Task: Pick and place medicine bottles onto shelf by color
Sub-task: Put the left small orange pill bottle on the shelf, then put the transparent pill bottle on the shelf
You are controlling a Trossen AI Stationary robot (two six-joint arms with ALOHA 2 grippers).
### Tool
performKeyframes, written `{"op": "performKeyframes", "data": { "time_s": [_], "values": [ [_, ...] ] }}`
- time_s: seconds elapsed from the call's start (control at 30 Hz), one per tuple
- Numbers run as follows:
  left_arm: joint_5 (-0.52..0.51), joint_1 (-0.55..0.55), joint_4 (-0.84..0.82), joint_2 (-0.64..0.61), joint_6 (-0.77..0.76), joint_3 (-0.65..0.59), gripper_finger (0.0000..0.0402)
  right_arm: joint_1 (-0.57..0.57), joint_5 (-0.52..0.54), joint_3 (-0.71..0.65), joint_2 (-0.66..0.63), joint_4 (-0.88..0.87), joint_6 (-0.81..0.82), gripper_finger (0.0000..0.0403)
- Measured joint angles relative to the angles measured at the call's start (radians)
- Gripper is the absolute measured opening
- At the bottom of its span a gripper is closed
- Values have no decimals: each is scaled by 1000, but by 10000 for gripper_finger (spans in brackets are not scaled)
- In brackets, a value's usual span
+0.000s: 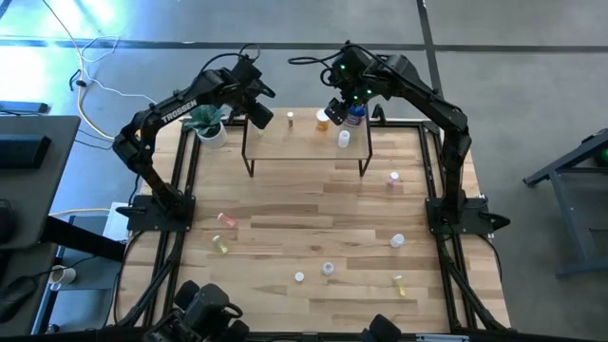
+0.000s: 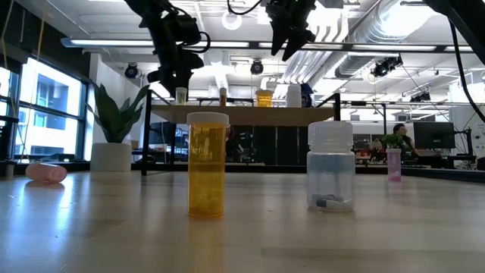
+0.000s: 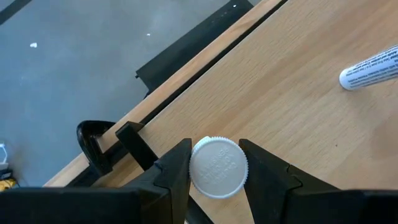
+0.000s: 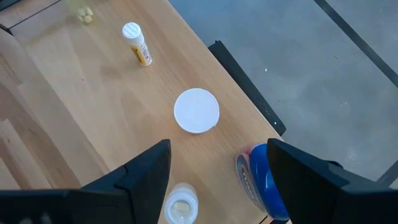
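The shelf point(image 1: 304, 144) stands at the table's far side. My left gripper point(image 1: 260, 118) hovers over its left end, shut on a small white-capped medicine bottle point(image 2: 180, 95). My right gripper point(image 4: 219, 149) hangs open above the shelf's right end and touches nothing. Below it stand a white-capped bottle point(image 4: 196, 111), a blue bottle point(image 4: 262, 182) and a clear one point(image 4: 180, 205). A thin vial point(image 3: 370, 68) and an orange bottle point(image 1: 323, 119) also stand on the board. More bottles lie scattered on the tabletop point(image 1: 313, 214). My left gripper pinches the bottle by its round white cap point(image 3: 217, 167), one finger point(image 3: 177, 168) on each side. The fingers slant down from above toward the shelf. The bottle hangs upright below them. I cannot tell whether its base touches the board.
A potted plant point(image 1: 207, 123) stands just left of the shelf. Near the front of the table stand an amber bottle point(image 2: 207, 163) and a clear white-capped one point(image 2: 330, 167). A pink bottle point(image 2: 45, 172) lies at the left and another pink one point(image 2: 393, 163) stands at the right.
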Motion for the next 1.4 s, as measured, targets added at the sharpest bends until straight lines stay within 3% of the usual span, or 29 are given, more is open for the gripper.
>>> {"op": "performKeyframes", "data": {
  "time_s": [0.37, 0.9, 1.4],
  "values": [
    [-4, 0, -1, 2, 25, 0, 127, 0, 0, 0, 0, 0, 0, 256],
    [-4, 0, 4, 3, 60, 3, 218, 0, 0, 0, 0, 1, 0, 256],
    [6, -5, -116, 2, 72, 227, 220, 0, 0, 0, 0, 0, -2, 256]
  ]
}}
